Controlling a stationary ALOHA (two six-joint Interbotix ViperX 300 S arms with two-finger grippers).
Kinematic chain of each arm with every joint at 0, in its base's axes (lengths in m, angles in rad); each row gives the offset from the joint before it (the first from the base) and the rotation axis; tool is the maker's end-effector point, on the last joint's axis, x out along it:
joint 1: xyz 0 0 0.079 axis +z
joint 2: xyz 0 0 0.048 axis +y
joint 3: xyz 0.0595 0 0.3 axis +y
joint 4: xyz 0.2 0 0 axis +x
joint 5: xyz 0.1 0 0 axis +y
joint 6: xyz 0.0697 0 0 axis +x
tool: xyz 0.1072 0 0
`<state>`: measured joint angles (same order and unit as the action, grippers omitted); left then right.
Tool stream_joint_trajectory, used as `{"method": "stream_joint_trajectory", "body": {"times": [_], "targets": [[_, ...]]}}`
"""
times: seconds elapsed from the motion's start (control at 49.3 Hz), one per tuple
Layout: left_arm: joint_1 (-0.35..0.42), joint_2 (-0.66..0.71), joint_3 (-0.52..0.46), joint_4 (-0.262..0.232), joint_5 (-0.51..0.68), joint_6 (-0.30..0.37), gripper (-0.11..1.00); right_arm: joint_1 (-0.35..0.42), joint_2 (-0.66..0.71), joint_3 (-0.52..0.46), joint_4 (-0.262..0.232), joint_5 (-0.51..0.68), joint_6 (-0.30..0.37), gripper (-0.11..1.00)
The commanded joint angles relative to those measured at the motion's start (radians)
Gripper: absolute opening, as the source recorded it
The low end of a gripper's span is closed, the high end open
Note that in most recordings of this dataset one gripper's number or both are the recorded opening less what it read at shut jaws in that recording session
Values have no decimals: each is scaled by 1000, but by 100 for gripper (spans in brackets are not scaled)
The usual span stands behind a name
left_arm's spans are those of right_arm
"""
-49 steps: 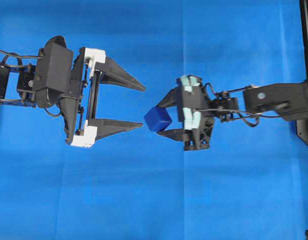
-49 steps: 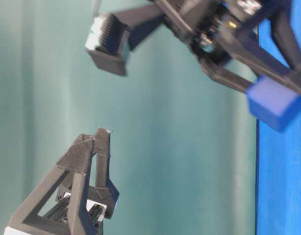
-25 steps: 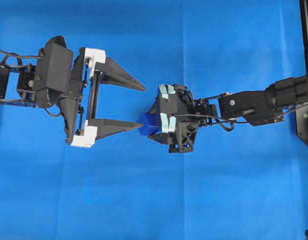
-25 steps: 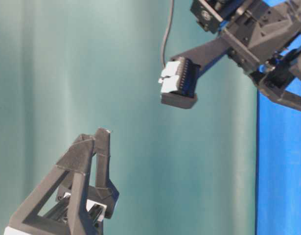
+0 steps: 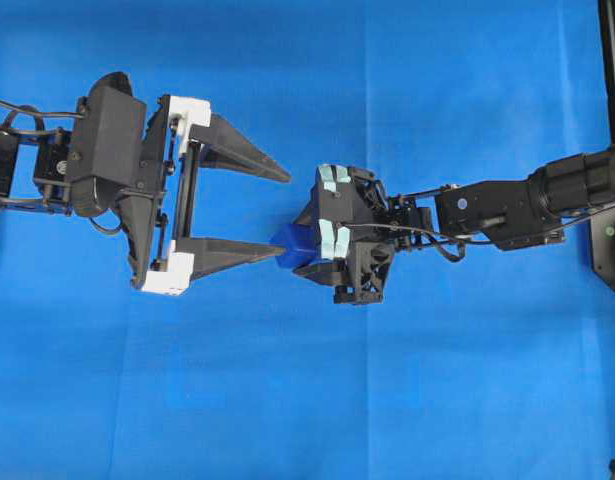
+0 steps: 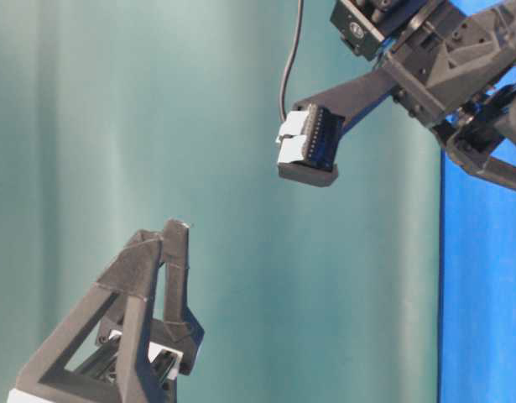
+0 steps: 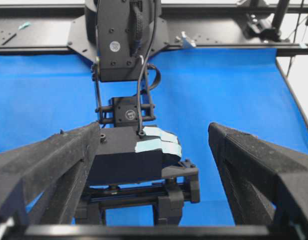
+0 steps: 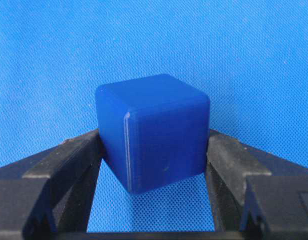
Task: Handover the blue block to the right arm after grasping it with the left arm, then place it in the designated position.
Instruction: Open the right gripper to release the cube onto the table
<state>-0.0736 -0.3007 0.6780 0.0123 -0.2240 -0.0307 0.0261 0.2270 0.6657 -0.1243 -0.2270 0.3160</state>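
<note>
The blue block (image 8: 152, 131) sat clamped between the two black fingers (image 8: 68, 160) of the right arm's tool (image 5: 299, 243), one finger pressed on each side face, with blue cloth (image 8: 234, 50) behind it. In the overhead view the block (image 5: 290, 243) showed just left of centre, mostly hidden under the tool's mint-capped body, and its left edge lay just beside the tip of the lower finger (image 5: 232, 253) of the left arm's tool (image 5: 282, 212). That left tool stood wide open, holding nothing, at the left of the frame above the cloth-covered surface (image 5: 307, 400).
</note>
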Motion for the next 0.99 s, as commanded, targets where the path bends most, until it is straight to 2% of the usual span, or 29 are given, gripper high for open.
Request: {"method": "stream_joint_trajectory", "body": {"times": [0.0, 0.243, 0.365, 0.426, 0.466, 0.547, 0.77, 0.973], "targets": [[-2, -20, -9, 2, -8, 0, 93, 2, -15, -14, 11, -5, 2, 51], [-3, -20, -9, 2, -8, 2, 93, 5, -14, -15, 34, -9, 2, 54], [-2, -20, -9, 2, -8, 3, 93, 8, -15, -14, 43, -9, 2, 86], [-2, -20, -9, 2, -8, 5, 93, 8, -14, -17, 44, -5, 2, 97], [-2, -20, -9, 2, -8, 5, 93, 8, -14, -18, 48, -5, 2, 96], [-3, -20, -8, 2, -8, 6, 93, 8, -15, -20, 52, -5, 2, 88], [-3, -21, -6, 2, -6, 6, 93, 8, -64, -18, 51, 37, -2, 92], [-2, -28, 0, 2, -6, 6, 93, 11, -204, -12, 46, 170, -8, 92]]}}
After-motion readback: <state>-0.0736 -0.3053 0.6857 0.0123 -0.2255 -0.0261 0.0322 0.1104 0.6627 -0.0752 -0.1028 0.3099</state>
